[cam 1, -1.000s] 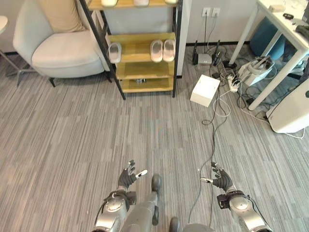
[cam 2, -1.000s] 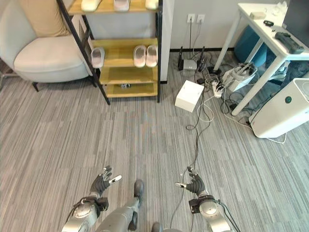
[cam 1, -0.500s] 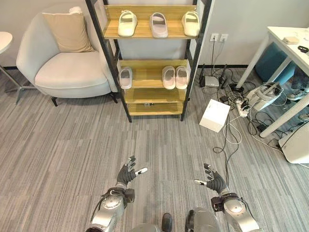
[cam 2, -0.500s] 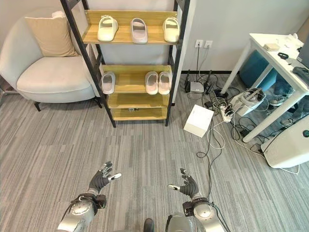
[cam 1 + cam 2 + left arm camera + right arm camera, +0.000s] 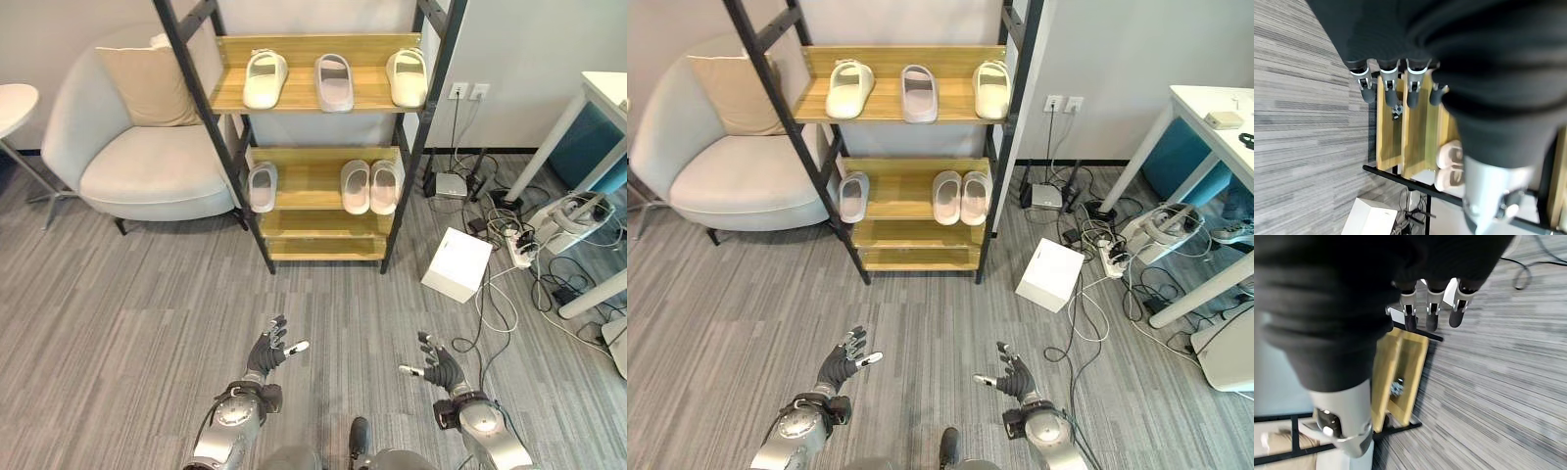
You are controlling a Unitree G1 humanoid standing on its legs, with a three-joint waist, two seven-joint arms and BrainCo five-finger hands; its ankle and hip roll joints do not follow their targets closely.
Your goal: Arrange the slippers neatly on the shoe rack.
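The shoe rack (image 5: pixel 323 221), a black frame with wooden shelves, stands against the wall ahead of me. Its top shelf holds a cream slipper (image 5: pixel 265 78), a grey-pink slipper (image 5: pixel 334 81) and another cream slipper (image 5: pixel 407 76), spaced apart. On the middle shelf a single pale slipper (image 5: pixel 262 186) lies at the left and a pale pair (image 5: pixel 369 186) lies side by side at the right. My left hand (image 5: pixel 269 354) and right hand (image 5: pixel 441 370) hover well above the floor, well short of the rack, fingers spread and empty. The left wrist view shows the pair (image 5: pixel 1449 166) beyond the fingers (image 5: pixel 1388 83).
A light armchair (image 5: pixel 157 166) with a beige cushion (image 5: pixel 147 83) stands left of the rack. To the right, a white box (image 5: pixel 458 264) sits on the floor beside a tangle of cables and a power strip (image 5: pixel 519 245). A white table leg (image 5: pixel 549 142) rises further right. Grey striped carpet lies between me and the rack.
The camera has moved, so the whole picture shifted and the rack's top shelf with three slippers came into view. Both hands stay open and empty in the same pose.
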